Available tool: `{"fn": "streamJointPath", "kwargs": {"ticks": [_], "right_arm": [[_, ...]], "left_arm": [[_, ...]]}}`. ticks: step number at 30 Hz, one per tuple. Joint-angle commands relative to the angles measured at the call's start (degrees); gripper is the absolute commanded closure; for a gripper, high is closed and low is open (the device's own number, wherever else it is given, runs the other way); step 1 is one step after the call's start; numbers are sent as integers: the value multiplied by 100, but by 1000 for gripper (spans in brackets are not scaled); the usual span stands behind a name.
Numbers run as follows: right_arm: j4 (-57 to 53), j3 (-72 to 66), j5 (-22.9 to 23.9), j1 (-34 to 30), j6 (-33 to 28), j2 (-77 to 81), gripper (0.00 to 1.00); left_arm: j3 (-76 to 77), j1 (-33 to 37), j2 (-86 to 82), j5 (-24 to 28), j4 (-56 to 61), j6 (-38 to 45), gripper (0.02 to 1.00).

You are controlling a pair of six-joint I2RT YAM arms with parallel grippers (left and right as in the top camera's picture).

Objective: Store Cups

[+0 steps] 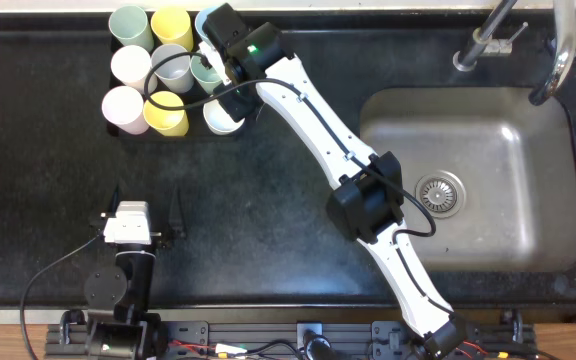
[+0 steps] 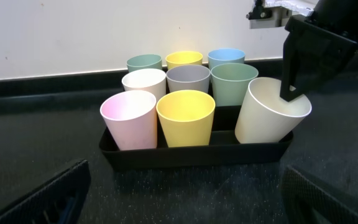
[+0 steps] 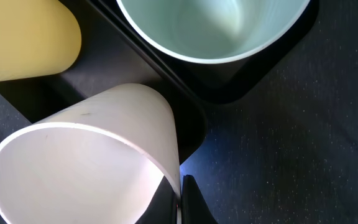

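A black tray [image 1: 194,131] at the counter's back left holds cups in three rows: pale green [image 1: 130,25], yellow [image 1: 171,25], blue, white [image 1: 131,65], grey [image 1: 171,62], green [image 1: 208,72], pink [image 1: 123,108] and yellow [image 1: 166,113]. At the tray's near right corner a cream cup [image 2: 263,115] leans outward. My right gripper [image 2: 291,93] is shut on its rim, one finger inside. In the right wrist view the cream cup [image 3: 86,168] sits against the tray wall [image 3: 188,127] beside the green cup [image 3: 210,25]. My left gripper [image 1: 143,208] rests open and empty on the counter, well short of the tray [image 2: 191,155].
A steel sink [image 1: 468,180] with a faucet [image 1: 488,40] takes up the right side. The right arm [image 1: 318,120] stretches diagonally across the middle of the dark counter [image 1: 248,220]. A white wall stands behind the tray.
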Motion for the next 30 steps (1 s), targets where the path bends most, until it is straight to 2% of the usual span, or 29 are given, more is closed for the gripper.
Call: {"fn": "streamJointPath", "kwargs": {"ticks": [1,4,5,7,8,13,15,18,24,27,30], "right_arm": [[31,0,-216,-22,-44,37,956],[31,0,-232,-22,-39,59,950],[33,0,-232,-22,-37,59,886],[42,0,-232,-26,-35,59,581],[39,0,-229,-31,-35,59,389],[33,0,-197,-50,-39,59,176],[33,0,-153,-52,-39,59,134],[39,4,109,-55,-37,52,3],[116,420,1325,-219,136,-186,3],[157,772,1600,-411,138,-505,3],[131,1019,1665,-625,138,-925,5]], "left_arm": [[-4,-17,-57,17,-15,107,20],[-4,-17,-57,17,-15,107,20],[-4,-17,-57,17,-15,107,20],[-4,-17,-57,17,-15,107,20],[-4,-17,-57,17,-15,107,20],[-4,-17,-57,17,-15,107,20],[-4,-17,-57,17,-15,107,20],[-4,-17,-57,17,-15,107,20],[-4,-17,-57,17,-15,107,20],[-4,-17,-57,17,-15,107,20],[-4,-17,-57,17,-15,107,20]]}}
